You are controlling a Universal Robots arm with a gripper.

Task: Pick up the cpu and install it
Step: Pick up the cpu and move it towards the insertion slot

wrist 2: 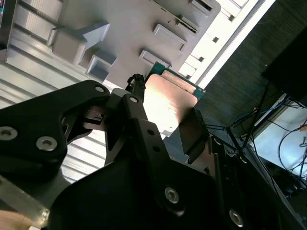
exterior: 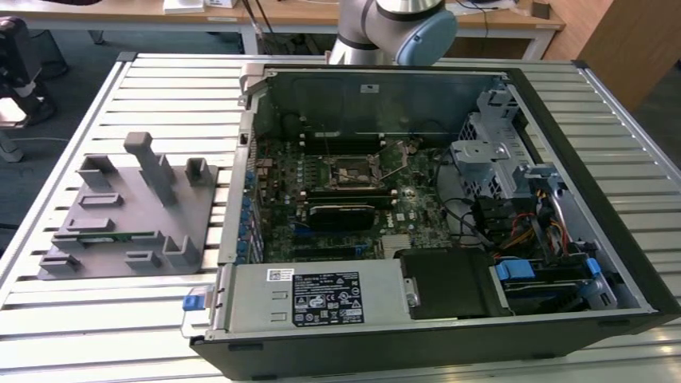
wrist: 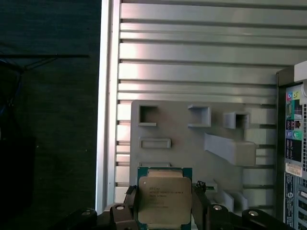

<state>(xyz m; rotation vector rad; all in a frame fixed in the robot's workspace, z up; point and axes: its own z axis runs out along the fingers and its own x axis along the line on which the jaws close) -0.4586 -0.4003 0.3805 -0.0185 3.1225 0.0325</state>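
Note:
The cpu [wrist: 164, 199] is a flat square chip with a silver-grey metal top and a thin green rim. It sits between the black fingers [wrist: 199, 207] of my gripper [wrist: 164, 213], which is shut on its two opposite edges. In the second wrist view the cpu [wrist 2: 168, 100] catches the light, held by the gripper [wrist 2: 165, 125] above the grey fixture plate [wrist 2: 120, 24]. The dark socket [exterior: 356, 167] lies open in the middle of the motherboard inside the computer case [exterior: 596, 263]. The arm [exterior: 388, 28] rises behind the case.
The grey fixture plate [exterior: 117, 215] with raised blocks and pockets lies on the slatted metal table [exterior: 127, 319] at the exterior view's left. Drive cages, cables and a power supply [exterior: 309, 295] crowd the case. The case's rear panel [wrist: 293, 143] is beside the fixture [wrist: 192, 139].

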